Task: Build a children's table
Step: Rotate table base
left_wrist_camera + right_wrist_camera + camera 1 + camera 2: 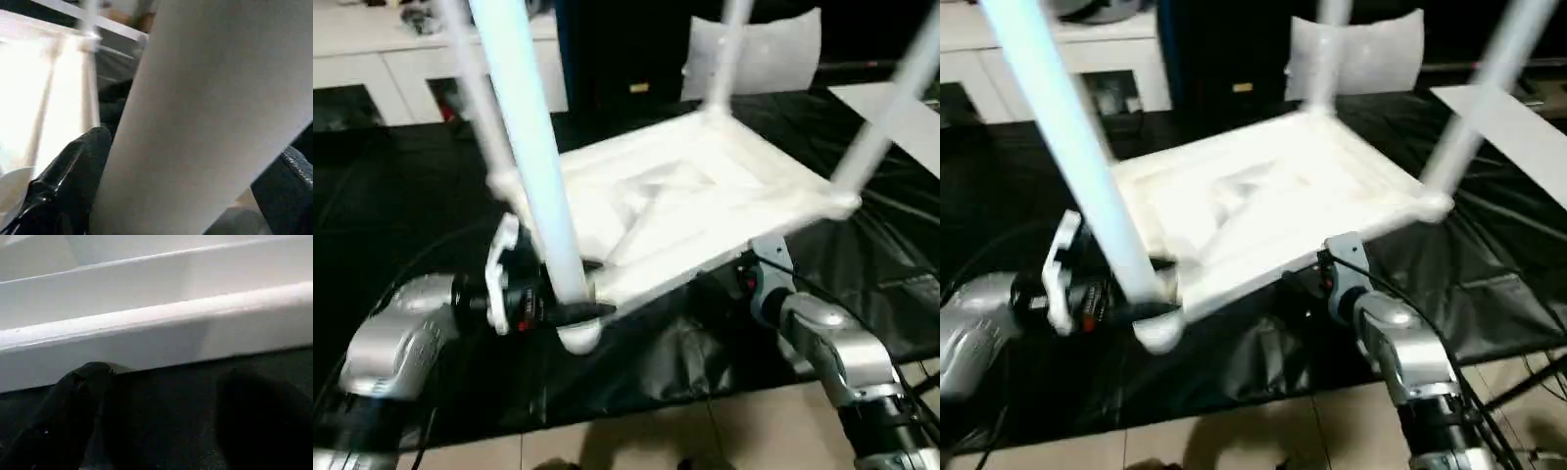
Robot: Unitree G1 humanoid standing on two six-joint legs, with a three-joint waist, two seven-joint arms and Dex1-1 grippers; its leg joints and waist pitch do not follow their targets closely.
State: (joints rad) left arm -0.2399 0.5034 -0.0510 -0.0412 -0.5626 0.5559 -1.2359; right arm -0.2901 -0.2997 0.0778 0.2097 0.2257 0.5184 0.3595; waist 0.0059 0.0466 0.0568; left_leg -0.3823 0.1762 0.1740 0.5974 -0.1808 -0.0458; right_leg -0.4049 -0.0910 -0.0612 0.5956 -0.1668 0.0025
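The white children's table lies upside down and tilted on black cloth, its square top showing the ribbed underside. Legs stand up from the corners: a near one, a right one, a far one. My left gripper is shut on the near leg just above its corner socket; in the left wrist view the leg sits between the black fingers. My right gripper is open, low beside the top's rim, with dark cloth between its fingers; from the head it sits under the right edge.
Black cloth covers the work surface, and tiled floor shows at its near edge. A grey-white cushion stands behind the table. A white cabinet is at the back left. A flat white panel lies at the right.
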